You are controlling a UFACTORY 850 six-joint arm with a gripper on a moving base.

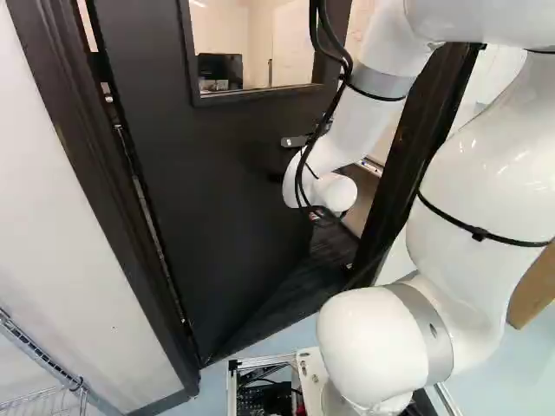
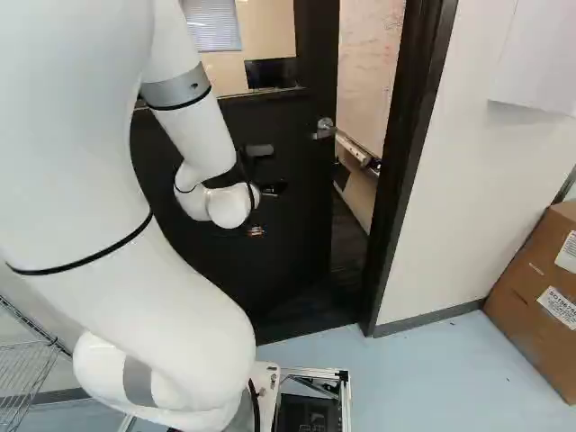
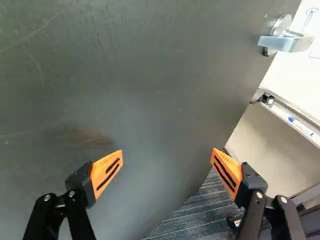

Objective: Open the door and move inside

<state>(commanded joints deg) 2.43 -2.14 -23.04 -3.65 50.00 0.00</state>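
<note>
Our gripper [image 3: 167, 151] stands open, fingers spread, facing the door [image 3: 140, 90] below the handle [image 3: 282, 43] and on its hinge side. Beyond the handle, a gap parts the ajar door from its frame [image 2: 402, 171]; we judge a forward push from here should widen it.

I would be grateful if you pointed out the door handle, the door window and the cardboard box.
Door handle [image 3: 276, 42]: wrist view, on the metal lever.
Door window [image 1: 256, 39]: left base view, on the glass pane.
Cardboard box [image 2: 524, 286]: right base view, on its brown side.
</note>
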